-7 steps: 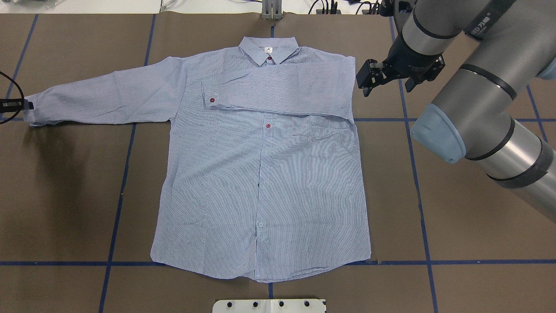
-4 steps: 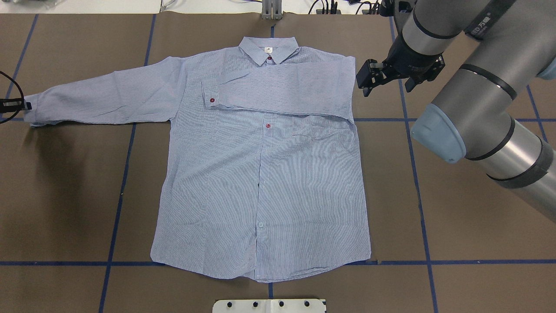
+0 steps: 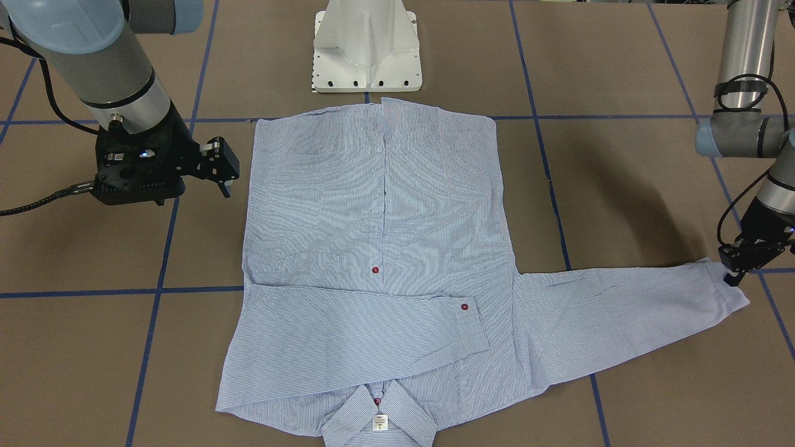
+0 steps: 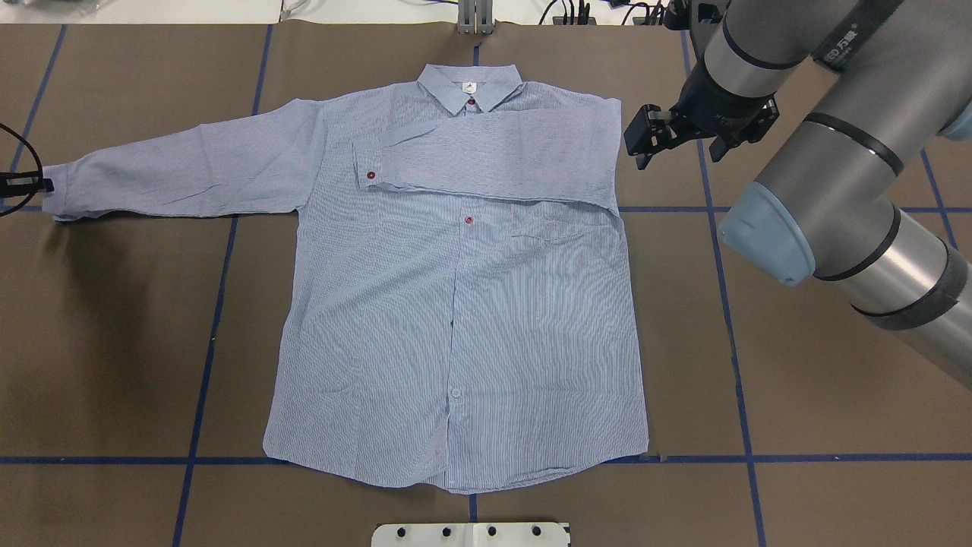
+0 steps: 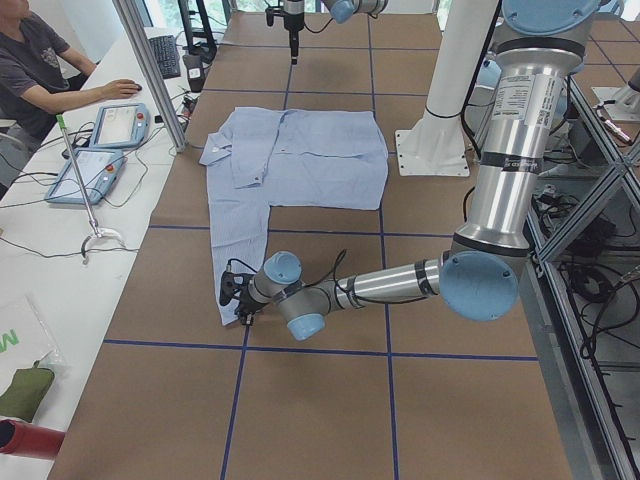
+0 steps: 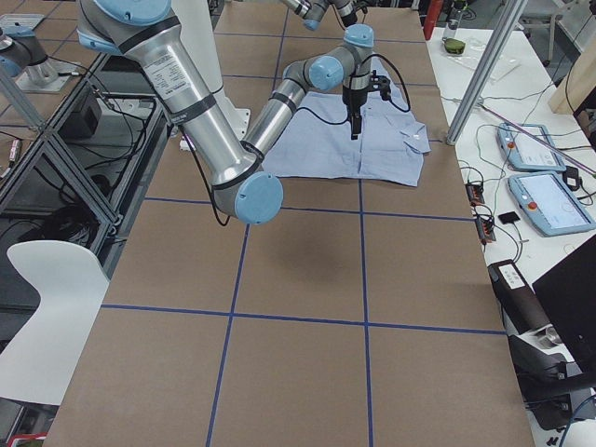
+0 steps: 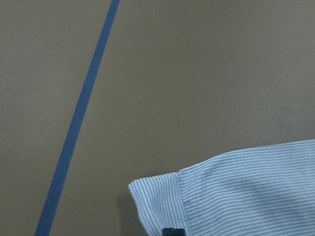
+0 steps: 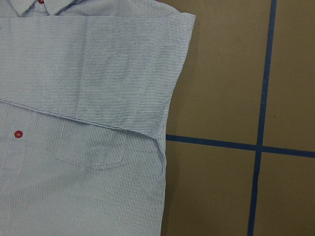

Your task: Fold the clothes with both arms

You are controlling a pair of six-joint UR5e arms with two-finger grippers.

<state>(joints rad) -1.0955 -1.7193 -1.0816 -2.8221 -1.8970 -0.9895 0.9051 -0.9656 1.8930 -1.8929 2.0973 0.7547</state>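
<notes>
The light blue striped shirt lies flat and front up on the brown table, collar away from me. One sleeve is folded across the chest, with its red-buttoned cuff. The other sleeve stretches out to my left. My left gripper is shut on that sleeve's cuff at table level; it also shows in the front view. My right gripper hangs open and empty just beside the folded shoulder, above the table.
The white pedestal base stands at the shirt's hem side. Blue tape lines cross the brown table cover. An operator and teach pendants are at a side desk beyond the far table edge.
My left gripper has closed on the cuff, and the outstretched sleeve's end has stayed where it was. The right gripper has hardly moved.
</notes>
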